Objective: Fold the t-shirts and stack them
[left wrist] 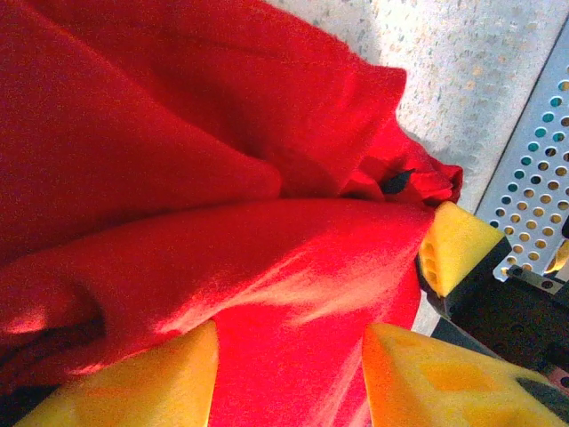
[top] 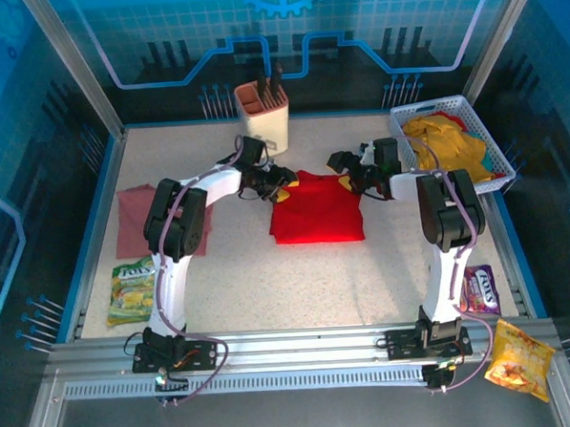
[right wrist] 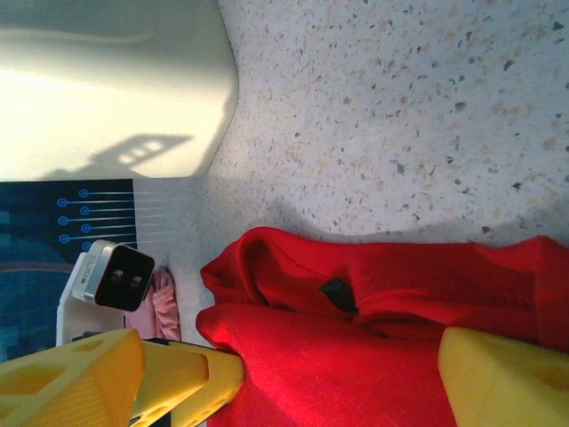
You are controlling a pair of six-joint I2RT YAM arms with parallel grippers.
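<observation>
Speckled tabletop [top: 269, 281], pink t-shirt [top: 132, 217] flat at left, folded red t-shirt [top: 316, 212] at centre, left hand [top: 282, 185] part open over its far left corner, right hand [top: 348, 177] spread wide over its far right edge, yellow t-shirts [top: 444, 138] heaped in white basket [top: 430, 105] beyond.

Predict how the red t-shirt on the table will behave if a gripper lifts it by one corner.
The red t-shirt will probably sag and unfold, since it lies in soft folds and creases in the left wrist view. It looks light for its size, being thin cloth lying flat on the table. Pushed, it would likely bunch rather than slide whole.
</observation>
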